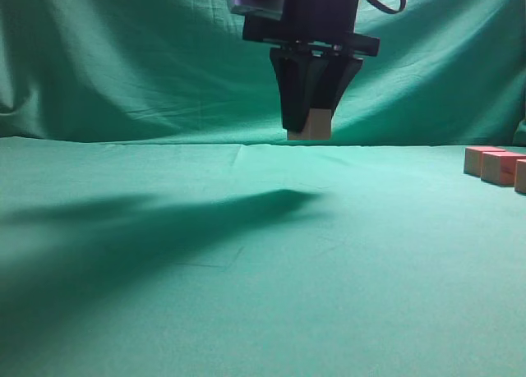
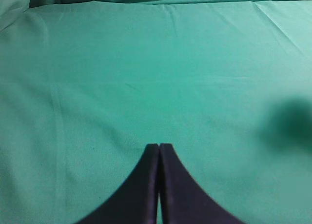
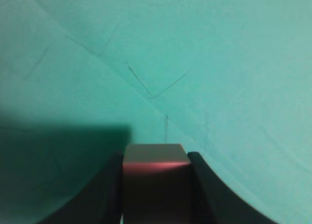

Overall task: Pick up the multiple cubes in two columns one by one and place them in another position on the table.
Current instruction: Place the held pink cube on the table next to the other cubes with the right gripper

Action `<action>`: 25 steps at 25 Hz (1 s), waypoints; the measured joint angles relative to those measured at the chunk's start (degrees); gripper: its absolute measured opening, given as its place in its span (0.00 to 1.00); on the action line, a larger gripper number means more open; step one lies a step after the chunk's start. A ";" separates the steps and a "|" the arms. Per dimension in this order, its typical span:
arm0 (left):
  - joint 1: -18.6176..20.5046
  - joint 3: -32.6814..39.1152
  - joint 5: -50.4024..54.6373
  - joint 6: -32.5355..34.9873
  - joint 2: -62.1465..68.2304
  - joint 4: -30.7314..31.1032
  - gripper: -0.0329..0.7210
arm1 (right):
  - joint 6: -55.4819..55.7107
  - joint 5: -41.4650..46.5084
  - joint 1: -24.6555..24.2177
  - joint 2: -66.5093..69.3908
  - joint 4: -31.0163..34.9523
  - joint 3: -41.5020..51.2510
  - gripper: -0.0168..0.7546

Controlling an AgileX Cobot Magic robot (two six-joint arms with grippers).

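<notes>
While my right jaws [image 1: 309, 122] clamp a cube [image 1: 310, 126] above the bench [image 1: 246, 270], I should lower squarely before letting go; left jaws [image 2: 159, 147] together.

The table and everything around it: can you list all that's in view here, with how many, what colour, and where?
Held cube: one, tan side in the exterior view, reddish in the right wrist view, up in the air above the table, clamped between the right gripper's fingers.
Resting cubes: three at least partly visible, pink tops and tan sides, sitting close together on the table at the far right edge of the exterior view; the last is cut off by the frame.
Table: one, smooth green cloth, filling the foreground.
Backdrop: one, wrinkled green cloth, hanging behind the table.
Right gripper: one, black, raised mid-scene, closed on the held cube.
Left gripper: one, black, fingertips together, empty, over bare cloth.
</notes>
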 joint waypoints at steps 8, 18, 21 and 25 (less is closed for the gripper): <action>0.00 0.00 0.00 0.00 0.00 0.00 0.04 | 3.08 0.11 -0.57 3.13 -2.96 0.00 0.37; 0.00 0.00 0.00 0.00 0.00 0.00 0.04 | -1.42 -4.04 -2.62 4.03 -3.00 0.00 0.37; 0.00 0.00 0.00 0.00 0.00 0.00 0.04 | -2.15 -4.37 -2.62 4.90 -2.16 0.00 0.37; 0.00 0.00 0.00 0.00 0.00 0.00 0.04 | -3.55 -4.72 -2.62 5.52 -0.24 0.00 0.37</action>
